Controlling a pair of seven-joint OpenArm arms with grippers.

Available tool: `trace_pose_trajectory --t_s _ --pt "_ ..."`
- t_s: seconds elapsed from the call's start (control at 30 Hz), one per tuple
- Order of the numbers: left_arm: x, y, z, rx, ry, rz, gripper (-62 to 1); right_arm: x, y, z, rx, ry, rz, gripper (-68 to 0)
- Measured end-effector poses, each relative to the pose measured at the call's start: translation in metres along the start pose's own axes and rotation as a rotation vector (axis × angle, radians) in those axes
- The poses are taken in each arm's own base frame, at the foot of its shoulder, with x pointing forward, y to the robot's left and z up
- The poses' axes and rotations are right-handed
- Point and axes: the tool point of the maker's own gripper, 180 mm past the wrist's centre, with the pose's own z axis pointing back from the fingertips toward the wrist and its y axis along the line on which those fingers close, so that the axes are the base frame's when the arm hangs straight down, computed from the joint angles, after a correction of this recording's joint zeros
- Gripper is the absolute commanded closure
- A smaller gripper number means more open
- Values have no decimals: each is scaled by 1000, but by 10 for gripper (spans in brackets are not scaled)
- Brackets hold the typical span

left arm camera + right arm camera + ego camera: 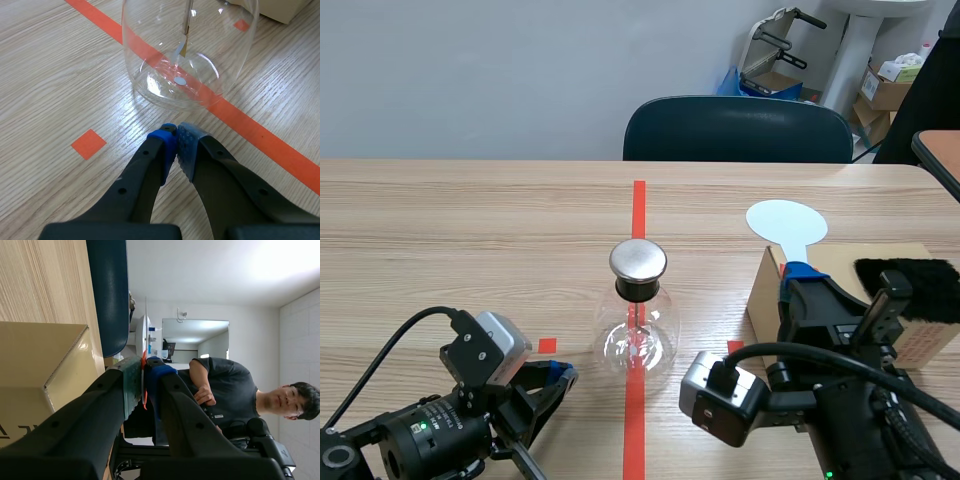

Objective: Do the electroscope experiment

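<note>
So here's what we're seeing. The electroscope (638, 320) is a clear glass flask with a shiny metal cap (638, 261). It stands upright mid-table, right on the long orange tape line. In the left wrist view we can see 2 thin foil leaves (182, 47) hanging inside the glass from the rod.

The left gripper (560, 375) sits low on the table (440, 230), just beside the flask and pointing at its base. Its 2 fingers are pressed together with nothing between them, blue pads (167, 142) touching. It's close to the glass, but we can't tell whether it's actually touching.

The right gripper (800, 275) is over by the cardboard box (765, 300), well to the right of the flask. Its fingers are clamped on the handle of a pale blue paddle (786, 222), and the round disc sticks out past the fingertips toward the far side of the table. From the right wrist camera the paddle shows edge-on as a thin sliver between the pads.

A black furry cloth (910, 275) lies on top of the box. Behind the table is a dark chair (738, 130), and the right wrist view shows a person (225, 385) in a dark shirt.
</note>
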Motion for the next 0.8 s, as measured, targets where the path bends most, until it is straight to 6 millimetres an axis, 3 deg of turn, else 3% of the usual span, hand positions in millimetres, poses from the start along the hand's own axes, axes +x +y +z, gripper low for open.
trace_pose_trajectory --t_s 0.6,0.8 --pt "0 0 0 0 0 0 -36 0 0 0 0 0 0 -16" --pt "0 0 0 0 -2 0 -36 -1 -16 6 -60 -9 -7 -16"
